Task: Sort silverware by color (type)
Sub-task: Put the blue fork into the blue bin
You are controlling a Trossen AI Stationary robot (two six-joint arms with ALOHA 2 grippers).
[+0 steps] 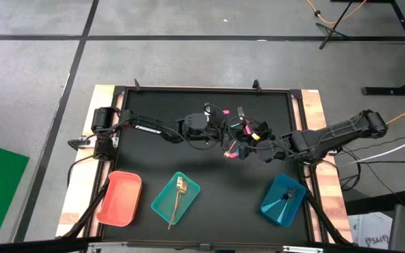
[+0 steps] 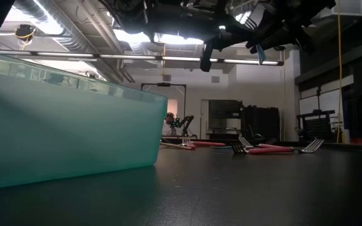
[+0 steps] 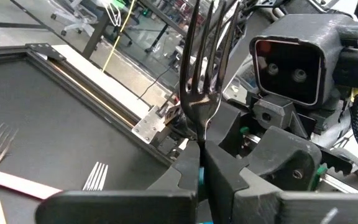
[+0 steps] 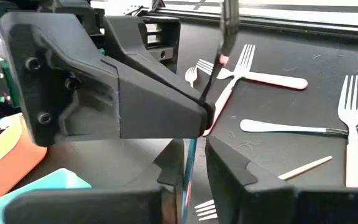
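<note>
Teal tray (image 1: 166, 202): smooth rectangular plastic at the near edge of the bench (image 1: 209, 176); translucent wall close up in the low view; two gold forks (image 1: 178, 197) inside, long and thin, a handle over the near rim.
Red tray (image 1: 120, 198): same shape, left of the teal tray.
Blue tray (image 1: 283, 199): right of the teal tray; two light-blue-handled utensils inside, kind unclear.
Bench: flat matte black, wood strips at both sides.
Left claw (image 1: 220, 133): above mid-bench, beyond the teal tray, clenched on the blue-handled fork (image 3: 202, 74), silver tines up.
Right claw (image 1: 255, 140): just beside the left claw, tip to tip, clamped on the same fork's light-blue handle.
Pink-handled forks (image 4: 263, 78): flat on the bench beyond the claws.
</note>
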